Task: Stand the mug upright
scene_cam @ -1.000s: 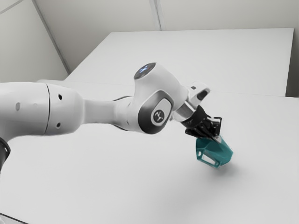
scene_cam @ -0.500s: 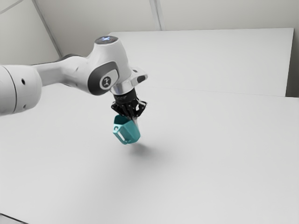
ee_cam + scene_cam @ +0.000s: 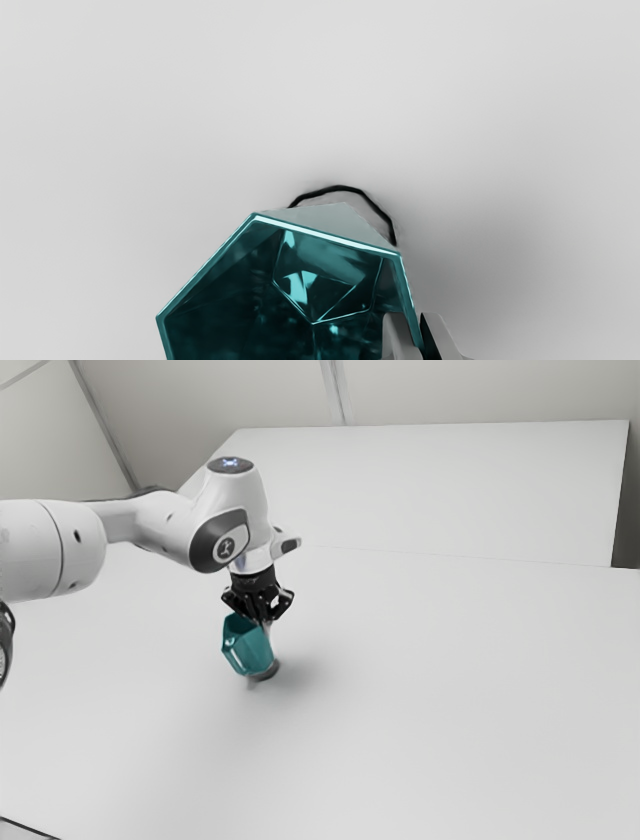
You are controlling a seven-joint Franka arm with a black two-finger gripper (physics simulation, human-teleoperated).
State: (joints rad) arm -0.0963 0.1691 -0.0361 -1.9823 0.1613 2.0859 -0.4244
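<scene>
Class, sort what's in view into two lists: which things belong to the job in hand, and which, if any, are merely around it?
Job:
teal faceted mug, tilted
black two-finger tool, gripping the mug's side

Merely around:
smooth white table
pale grey wall

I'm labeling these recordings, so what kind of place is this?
Probably a bare test room or lab setup: a white robot arm over a plain pale table, and blank, seamed wall panels.

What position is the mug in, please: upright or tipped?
Tipped: held by the gripper, the mug leans, its mouth tilted toward the exterior view's left.
</scene>
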